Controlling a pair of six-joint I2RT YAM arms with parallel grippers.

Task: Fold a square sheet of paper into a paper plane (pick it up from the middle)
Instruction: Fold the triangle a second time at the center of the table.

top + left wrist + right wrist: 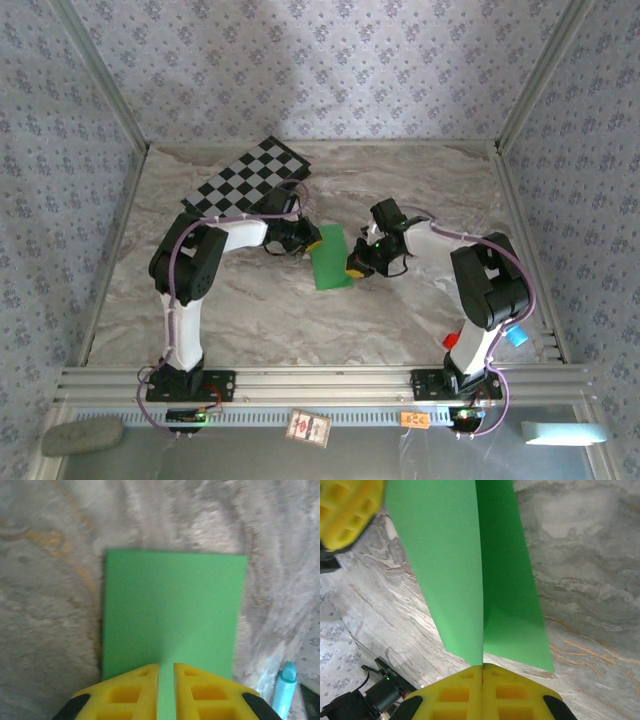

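Top external view: the green paper lies at the centre of the marble table, a long narrow shape running from 12 to 6 o'clock. The left fingers sit at its 10 o'clock edge. The right fingers sit at its 4 o'clock edge. A black-and-white checkered board lies at 11 o'clock from the paper, near the far wall.

Left wrist view: the paper appears as a flat rectangle on the table. The two yellow fingers stand over its near edge at 6 o'clock, a narrow slit apart, with green showing through the slit. Whether they press or hold the sheet cannot be told.

Right wrist view: the yellow fingers are pressed fully together at 6 o'clock and pinch the paper at a corner of its upper flap. One flap rises steeply towards 12 o'clock and the other lies lower on the table. A yellow finger of the left arm shows at 10 o'clock, beside the raised flap.
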